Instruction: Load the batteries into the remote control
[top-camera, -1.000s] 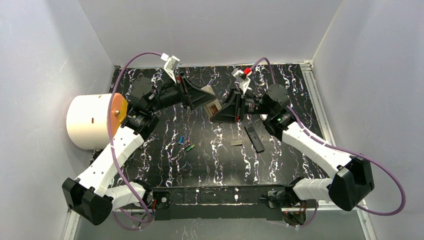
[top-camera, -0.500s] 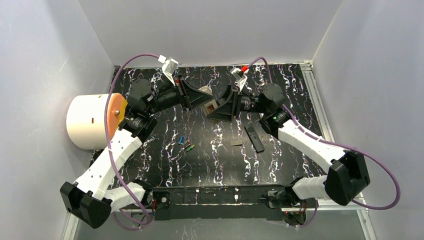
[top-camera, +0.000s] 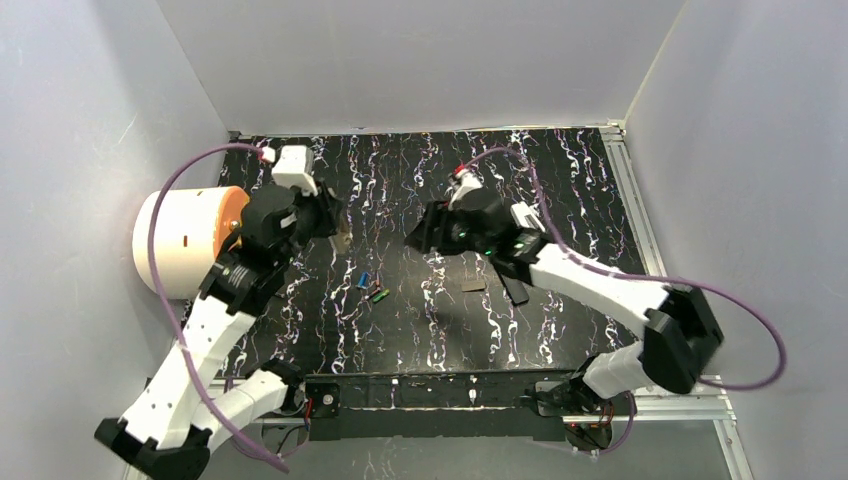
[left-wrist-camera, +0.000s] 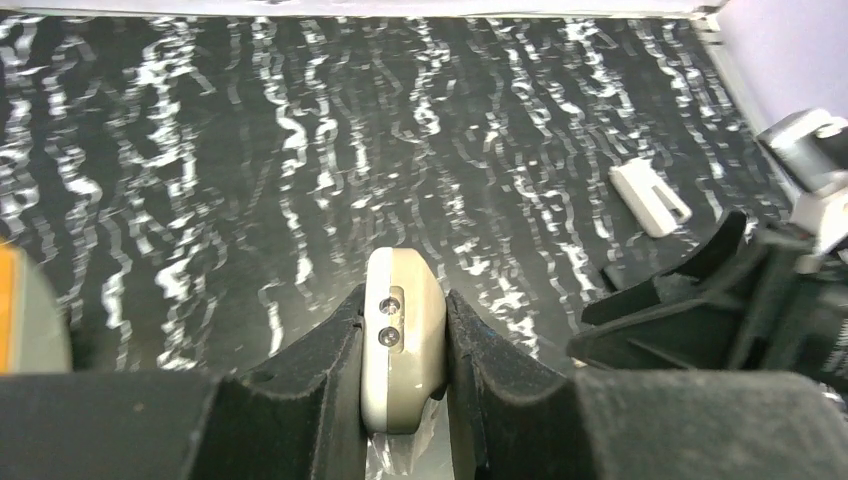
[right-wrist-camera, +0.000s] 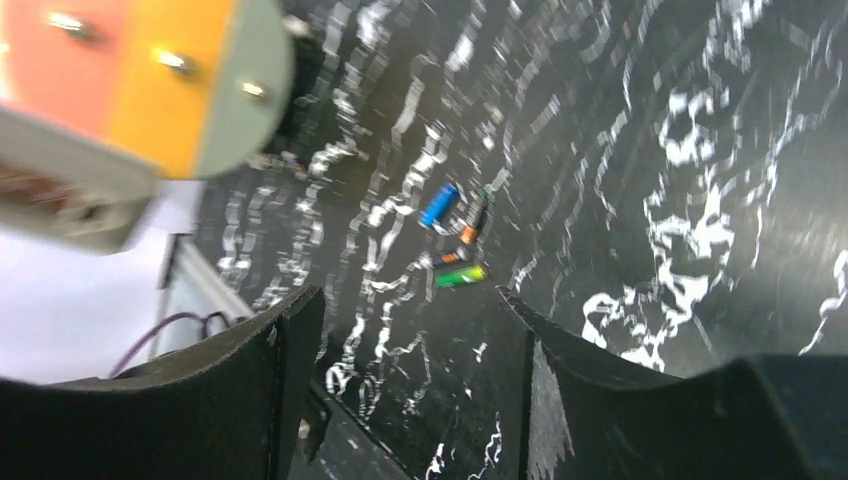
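**Change since the earlier frame.** The two arms no longer meet at the middle of the surface (top-camera: 560, 180). The right pincer (right-wrist-camera: 405, 300) has released the cream remote control (left-wrist-camera: 400, 340) and its jaws now stand spread. The left arm has drawn back toward 10 o'clock, taking the remote with it. The left pincer (left-wrist-camera: 404, 310) pinches the remote, one finger pressed on each side. The rounded end with two screws projects forward from the jaws, clear of the surface.

**Batteries.** The blue battery (right-wrist-camera: 439, 205), the dark battery (right-wrist-camera: 471, 222) and the green battery (right-wrist-camera: 461, 275) lie loose on the surface in one close group. They lie at about 8 o'clock from centre, as before, and neither pincer touches them. The right wrist view shows them between the spread fingers, lower down.

**Other items.** A black remote (top-camera: 517, 290) lies at 4 o'clock, partly under the right arm. A small dark flat piece (top-camera: 473, 286) lies just beside it. A white two-pronged piece (left-wrist-camera: 650, 198) rests on the surface.

**Containers.** A white drum (top-camera: 175, 245) lies on its side at the 9 o'clock edge. An orange end face (top-camera: 228, 215) closes it, so its contents cannot be seen.
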